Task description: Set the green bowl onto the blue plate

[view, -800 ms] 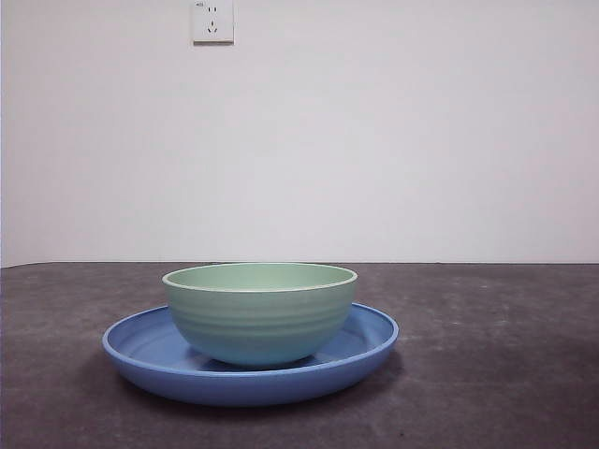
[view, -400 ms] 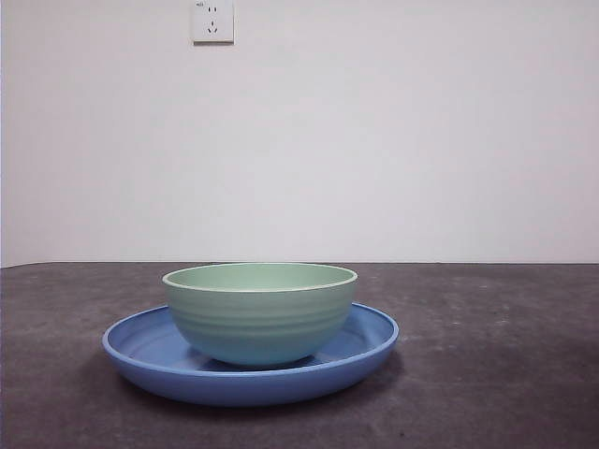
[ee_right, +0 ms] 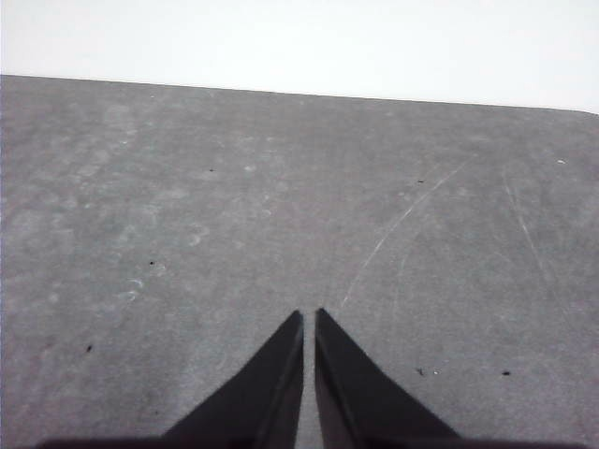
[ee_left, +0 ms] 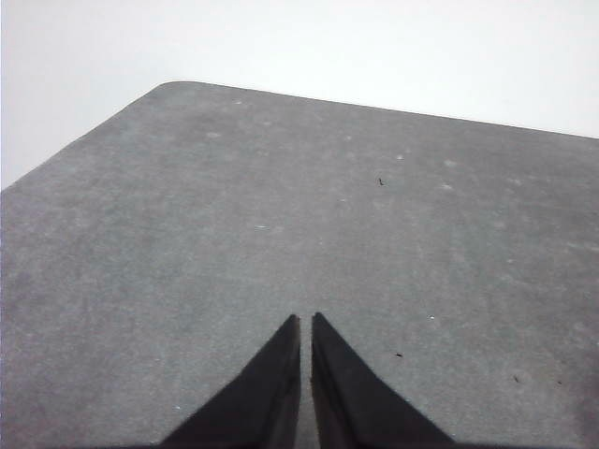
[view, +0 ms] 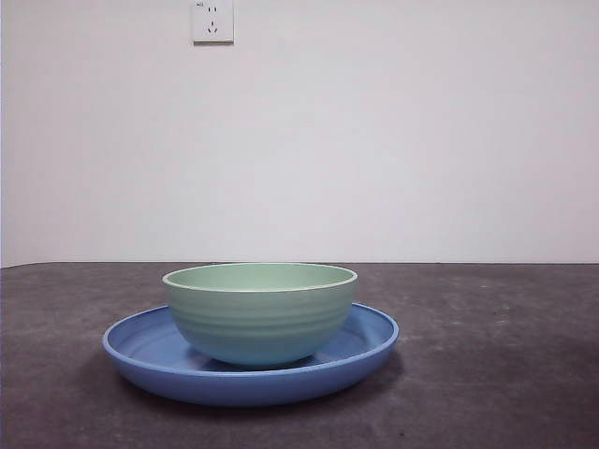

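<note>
Front view: the green bowl (view: 260, 312) stands upright inside the blue plate (view: 370, 339), its base resting on the plate's floor a little toward the near side, its rim level. The plate lies flat on the dark grey table (view: 496, 374) and its raised rim shows on the left, right and near sides of the bowl. Behind them is a plain white wall (view: 393, 140) with a white socket (view: 212, 21) near the top. No arm shows in this view.

Left wrist view: the left gripper (ee_left: 305, 323) hangs over bare grey table (ee_left: 281, 215), its two black jaws pressed almost together with only a thin slit between them, holding nothing.

Right wrist view: the right gripper (ee_right: 309, 318) is likewise over bare table (ee_right: 234, 215), which carries faint pale scratches (ee_right: 398, 229); its jaws are drawn together, nothing pinched between them
</note>
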